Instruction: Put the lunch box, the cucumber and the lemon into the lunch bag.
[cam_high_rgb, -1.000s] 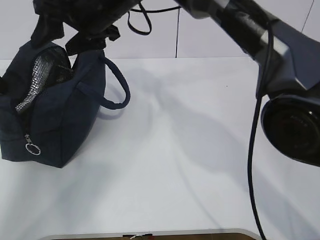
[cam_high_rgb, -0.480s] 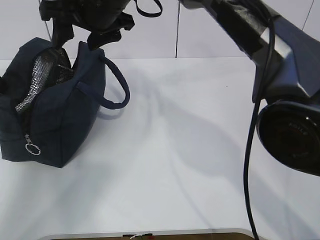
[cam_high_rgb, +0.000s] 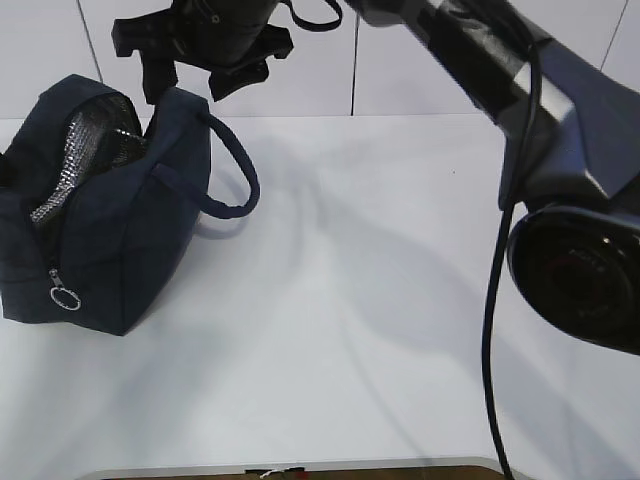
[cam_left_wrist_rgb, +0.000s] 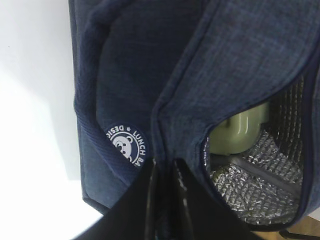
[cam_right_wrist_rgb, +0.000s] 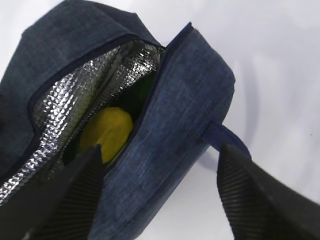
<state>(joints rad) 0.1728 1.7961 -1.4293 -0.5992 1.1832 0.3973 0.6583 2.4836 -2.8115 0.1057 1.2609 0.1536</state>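
The navy lunch bag stands open at the left of the table and shows its silver lining. In the right wrist view the yellow lemon lies inside the bag, with a dark green sliver, perhaps the cucumber, behind it. In the left wrist view the pale green lid of the lunch box shows inside the bag. My right gripper hangs open and empty just above the bag's mouth; it also shows in the right wrist view. My left gripper is shut on the bag's rim fabric.
The white table stretches to the right of the bag. The bag's loop handle sticks out to the right, and the silver ring pull hangs at its front. My right arm crosses the upper right.
My right gripper has shifted a little to the right, jaws open. The bag has not moved.
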